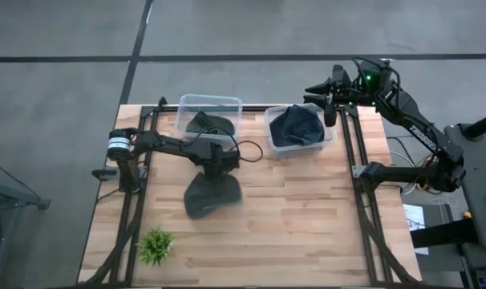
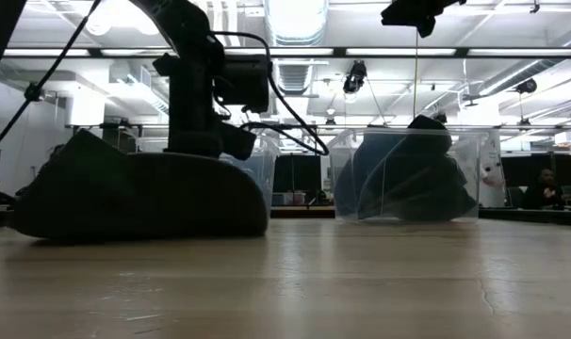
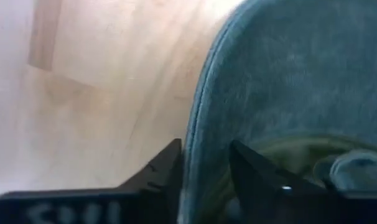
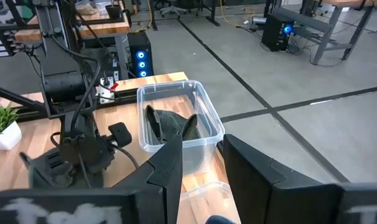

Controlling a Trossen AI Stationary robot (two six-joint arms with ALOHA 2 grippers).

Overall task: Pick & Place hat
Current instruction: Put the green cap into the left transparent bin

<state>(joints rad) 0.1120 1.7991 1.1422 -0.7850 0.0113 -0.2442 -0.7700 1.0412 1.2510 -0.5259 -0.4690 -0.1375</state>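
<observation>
Left gripper [image 3: 204,174] is closing on the brim edge of the dark hat [image 1: 212,193], which lies flat on the wooden table [image 1: 307,225] at mid-table, while the right gripper [image 1: 330,103] hangs parted above the right-hand clear bin [image 1: 297,128].

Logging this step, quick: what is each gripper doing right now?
Left gripper: closing on the brim of the hat on the table.
Right gripper: open, empty, raised above the right bin.

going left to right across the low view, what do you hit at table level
dark hat lying on the table with the left gripper down on it → clear bin just behind the hat's right end → clear bin with a blue hat inside
</observation>
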